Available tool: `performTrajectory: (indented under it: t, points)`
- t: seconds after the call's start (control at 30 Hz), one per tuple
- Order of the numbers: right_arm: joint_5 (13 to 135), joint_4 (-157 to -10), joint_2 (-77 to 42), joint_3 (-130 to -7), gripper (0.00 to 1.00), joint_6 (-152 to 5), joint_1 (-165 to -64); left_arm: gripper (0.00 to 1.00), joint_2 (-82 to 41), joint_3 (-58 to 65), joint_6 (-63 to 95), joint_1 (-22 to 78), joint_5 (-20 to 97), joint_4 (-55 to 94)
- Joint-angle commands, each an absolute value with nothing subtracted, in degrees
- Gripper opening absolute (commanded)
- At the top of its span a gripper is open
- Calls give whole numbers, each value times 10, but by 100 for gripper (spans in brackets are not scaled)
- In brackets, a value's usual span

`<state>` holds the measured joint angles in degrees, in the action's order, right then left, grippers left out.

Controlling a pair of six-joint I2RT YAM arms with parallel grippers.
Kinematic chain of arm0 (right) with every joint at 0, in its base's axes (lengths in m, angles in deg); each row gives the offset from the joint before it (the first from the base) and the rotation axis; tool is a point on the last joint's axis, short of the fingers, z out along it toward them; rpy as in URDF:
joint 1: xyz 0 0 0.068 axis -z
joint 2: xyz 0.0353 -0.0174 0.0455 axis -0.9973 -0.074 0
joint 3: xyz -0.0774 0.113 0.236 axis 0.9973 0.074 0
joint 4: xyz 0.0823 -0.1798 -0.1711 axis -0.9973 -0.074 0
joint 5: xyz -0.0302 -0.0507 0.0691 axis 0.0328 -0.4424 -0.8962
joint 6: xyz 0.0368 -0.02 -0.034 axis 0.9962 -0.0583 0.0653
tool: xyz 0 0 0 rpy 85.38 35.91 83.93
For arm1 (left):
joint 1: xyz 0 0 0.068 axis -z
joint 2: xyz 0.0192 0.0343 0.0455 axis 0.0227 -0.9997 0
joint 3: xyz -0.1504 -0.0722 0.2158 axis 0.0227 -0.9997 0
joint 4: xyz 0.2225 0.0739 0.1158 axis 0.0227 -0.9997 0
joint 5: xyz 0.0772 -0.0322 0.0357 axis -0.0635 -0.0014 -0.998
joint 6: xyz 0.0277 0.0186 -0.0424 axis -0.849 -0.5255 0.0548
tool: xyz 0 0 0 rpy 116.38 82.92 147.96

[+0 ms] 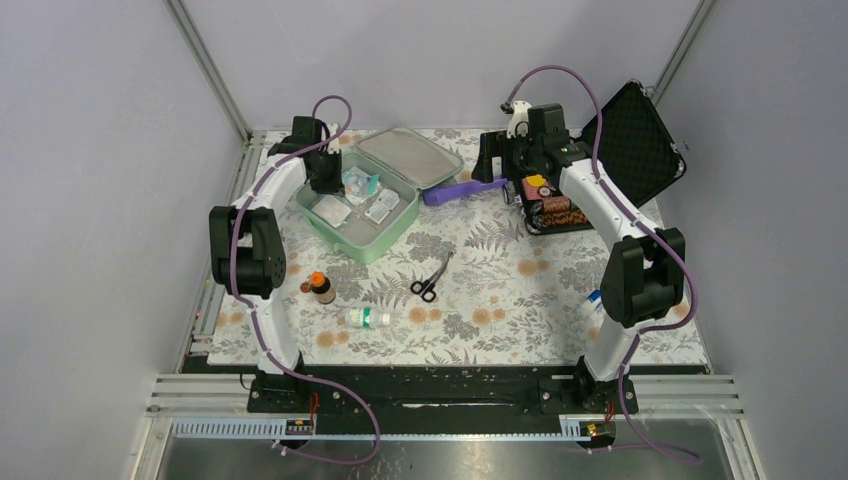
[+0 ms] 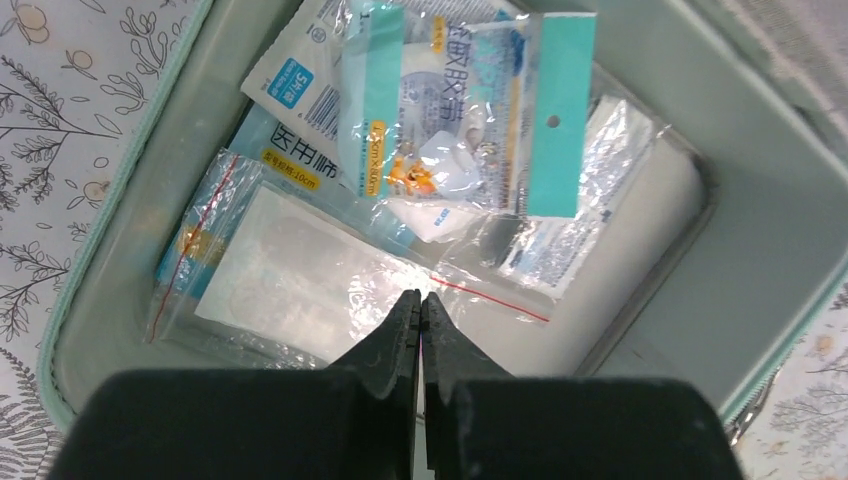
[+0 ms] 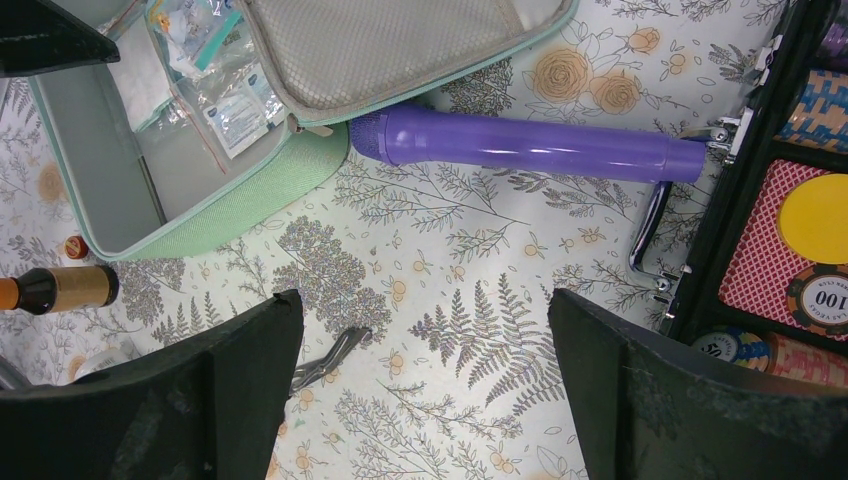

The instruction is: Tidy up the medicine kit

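1. The kit [image 1: 372,248] lies open at the far left-centre of the floral surface [image 1: 500,300]. Its lid [image 1: 410,155] is laid back toward the far right.
2. The left claw [image 2: 421,305] hangs over the kit's tray, jaws pressed together with nothing between them. Its tips are above a clear zip bag [image 2: 290,280]; whether they touch it cannot be told.
3. A teal-edged packet [image 2: 470,110] lies on top of other wrapped packets in the far part of the tray.
4. The right claw [image 3: 422,310] stands wide and empty over bare surface, between the kit and a black case [image 1: 630,140].
5. A purple tube [image 3: 530,150] lies just beside the lid and reaches across to the black case.
6. The black case stands open, with colourful round pieces in its base.
7. Scissors [image 1: 430,280], a brown bottle [image 1: 321,288] and a white bottle [image 1: 368,318] lie nearer the arm bases, apart from the kit.
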<state>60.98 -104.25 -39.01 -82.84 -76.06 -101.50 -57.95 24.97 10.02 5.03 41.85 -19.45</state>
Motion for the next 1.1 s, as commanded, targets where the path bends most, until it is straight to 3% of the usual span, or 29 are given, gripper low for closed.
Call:
performTrajectory:
  t: [0.0, 0.5, 0.83, 0.93, 1.07]
  points:
    - [604, -1035, -383, -836, 99, -768, -1018, 0, -607, 287, 75, 52, 388, -189]
    - [615, -1035, -375, -825, 99, -779, -1018, 0, -704, 393, 60, 51, 369, -185]
    - [617, -1036, -371, -821, 99, -783, -1018, 4, -692, 413, 58, 50, 359, -182]
    - [620, -1036, -365, -816, 99, -788, -1018, 9, -657, 402, 54, 45, 361, -193]
    - [622, -1038, -357, -806, 99, -795, -1019, 32, -574, 348, 49, 34, 376, -180]
